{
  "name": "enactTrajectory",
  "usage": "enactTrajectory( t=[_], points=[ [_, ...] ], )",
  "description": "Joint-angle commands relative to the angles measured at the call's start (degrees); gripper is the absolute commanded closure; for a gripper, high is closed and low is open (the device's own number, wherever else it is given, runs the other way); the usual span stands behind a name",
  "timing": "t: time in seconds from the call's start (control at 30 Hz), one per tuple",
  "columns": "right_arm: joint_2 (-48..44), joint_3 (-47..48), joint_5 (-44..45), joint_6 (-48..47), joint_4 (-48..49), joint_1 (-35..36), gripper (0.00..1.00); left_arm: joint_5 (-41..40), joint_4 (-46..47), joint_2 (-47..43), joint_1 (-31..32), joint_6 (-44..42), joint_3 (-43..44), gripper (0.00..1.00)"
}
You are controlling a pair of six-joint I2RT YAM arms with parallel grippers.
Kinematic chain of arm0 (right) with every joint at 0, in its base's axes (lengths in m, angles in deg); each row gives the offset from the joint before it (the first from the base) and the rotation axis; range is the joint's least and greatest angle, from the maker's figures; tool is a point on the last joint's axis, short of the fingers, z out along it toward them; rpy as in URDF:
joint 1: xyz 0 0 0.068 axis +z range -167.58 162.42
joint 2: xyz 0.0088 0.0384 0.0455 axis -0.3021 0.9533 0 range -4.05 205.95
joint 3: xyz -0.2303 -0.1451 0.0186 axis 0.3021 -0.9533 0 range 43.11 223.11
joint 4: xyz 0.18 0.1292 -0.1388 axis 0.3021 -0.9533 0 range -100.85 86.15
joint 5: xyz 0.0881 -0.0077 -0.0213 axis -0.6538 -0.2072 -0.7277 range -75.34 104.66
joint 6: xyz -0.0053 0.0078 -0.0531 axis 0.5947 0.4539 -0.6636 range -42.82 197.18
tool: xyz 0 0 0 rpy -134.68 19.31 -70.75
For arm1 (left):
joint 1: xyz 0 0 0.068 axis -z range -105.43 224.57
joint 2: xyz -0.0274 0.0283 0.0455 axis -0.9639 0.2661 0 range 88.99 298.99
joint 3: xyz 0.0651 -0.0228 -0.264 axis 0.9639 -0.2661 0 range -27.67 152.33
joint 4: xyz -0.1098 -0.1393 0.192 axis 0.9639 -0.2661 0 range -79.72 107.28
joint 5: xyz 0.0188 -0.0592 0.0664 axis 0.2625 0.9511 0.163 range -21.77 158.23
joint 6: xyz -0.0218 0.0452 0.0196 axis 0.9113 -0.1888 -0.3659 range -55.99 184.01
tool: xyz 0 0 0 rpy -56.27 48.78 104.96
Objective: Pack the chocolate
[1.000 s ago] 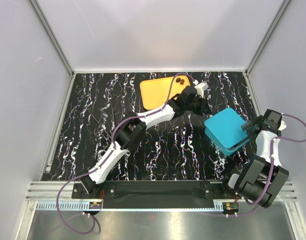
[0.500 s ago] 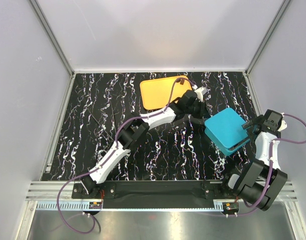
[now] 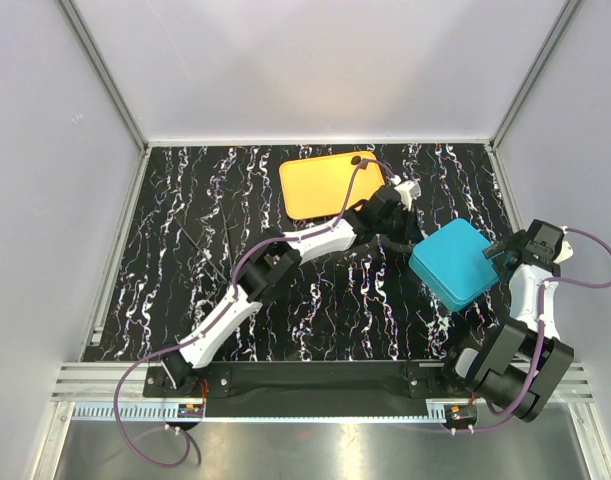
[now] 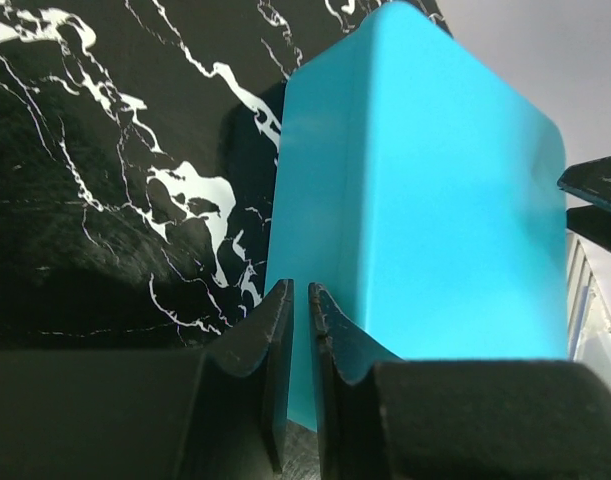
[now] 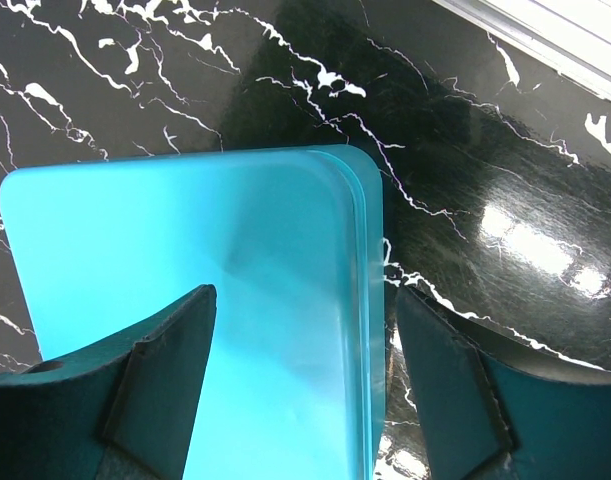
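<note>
Left gripper (image 4: 298, 300) fingers pressed shut, just beside teal lidded box (image 3: 453, 262) corner. Right gripper (image 5: 305, 300) spread wide, straddling box edge. Two dark chocolate pieces (image 3: 356, 158) on orange tray (image 3: 315, 185) near far rim

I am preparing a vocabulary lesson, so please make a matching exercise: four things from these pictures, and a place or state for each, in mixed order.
Things:
1. orange tray
2. teal box
3. left gripper
4. right gripper

Places or states:
a. fingers spread wide
b. at the far side of the table
c. fingers closed together
d. lies between the two grippers

Pairs: 1-b, 2-d, 3-c, 4-a
</note>
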Motion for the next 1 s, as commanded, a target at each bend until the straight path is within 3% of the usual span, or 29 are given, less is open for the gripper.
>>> enactTrajectory(
  t=[0.0,0.4,0.53,0.7,0.8,0.97],
  points=[
    [-0.25,-0.77,1.15,0.23,2.46,-0.24,0.21,-1.95,0.89,-1.95,0.33,-1.93,2.04,0.83],
    [0.89,-1.92,1.94,1.46,3.95,-0.24,0.23,-3.53,-1.57,-4.76,0.41,-3.69,1.25,0.79],
    [1.95,-4.02,1.41,2.34,6.59,-0.24,0.28,-3.62,-1.66,-5.11,0.33,-3.78,0.46,0.8],
    [2.48,-4.91,2.29,2.34,6.95,-0.24,0.56,-3.27,-2.1,-5.38,0.24,-3.6,-0.33,0.8],
    [1.78,-4.38,2.72,2.16,6.42,-0.24,0.68,-3.62,-3.68,-6.25,0.06,-3.87,-0.77,0.8],
    [1.33,-4.73,3.08,1.64,5.8,-0.24,0.65,-4.32,-3.77,-10.9,-2.13,-2.99,-4.45,0.78]
  ],
)
